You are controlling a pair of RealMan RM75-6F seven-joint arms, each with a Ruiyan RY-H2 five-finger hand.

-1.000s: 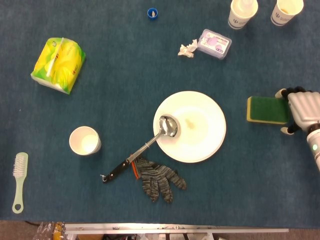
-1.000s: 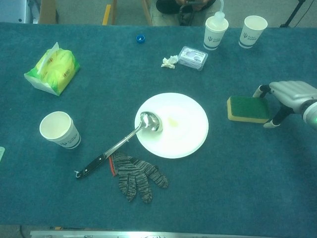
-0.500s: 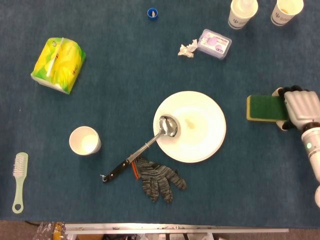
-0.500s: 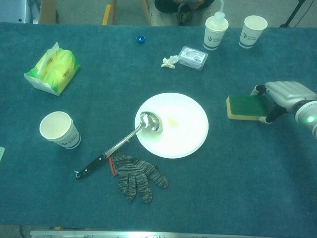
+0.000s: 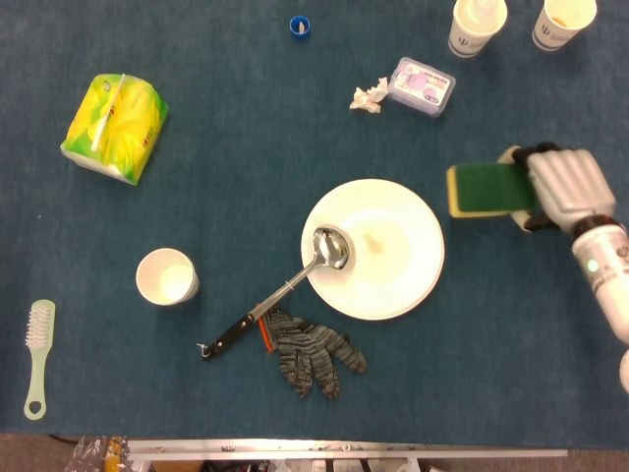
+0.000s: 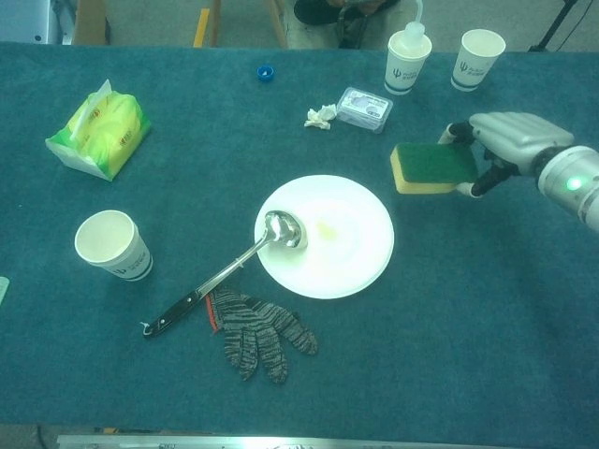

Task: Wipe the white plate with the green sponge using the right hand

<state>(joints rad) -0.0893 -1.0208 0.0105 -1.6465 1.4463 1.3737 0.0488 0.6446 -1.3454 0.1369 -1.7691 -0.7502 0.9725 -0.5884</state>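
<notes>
The green sponge (image 5: 484,188) (image 6: 430,166), yellow underneath, is lifted off the cloth and gripped at its right end by my right hand (image 5: 559,187) (image 6: 505,140). It hangs just right of the white plate (image 5: 398,280) (image 6: 351,262), close to the plate's upper right rim. A metal ladle (image 5: 330,248) (image 6: 281,229) lies with its bowl on the plate's left part and its black handle running down-left. A small yellowish smear sits near the plate's middle. My left hand shows in neither view.
A knitted glove (image 5: 313,350) lies below the plate. A paper cup (image 5: 166,277), a tissue pack (image 5: 113,115) and a brush (image 5: 37,356) are at the left. Two cups (image 6: 408,58) (image 6: 477,58), a small box (image 5: 421,84), crumpled paper (image 5: 367,97) and a blue cap (image 5: 300,26) are at the back.
My right hand closed on the sponge, lifted it from the cloth and carried it left and toward the back, nearer the plate.
</notes>
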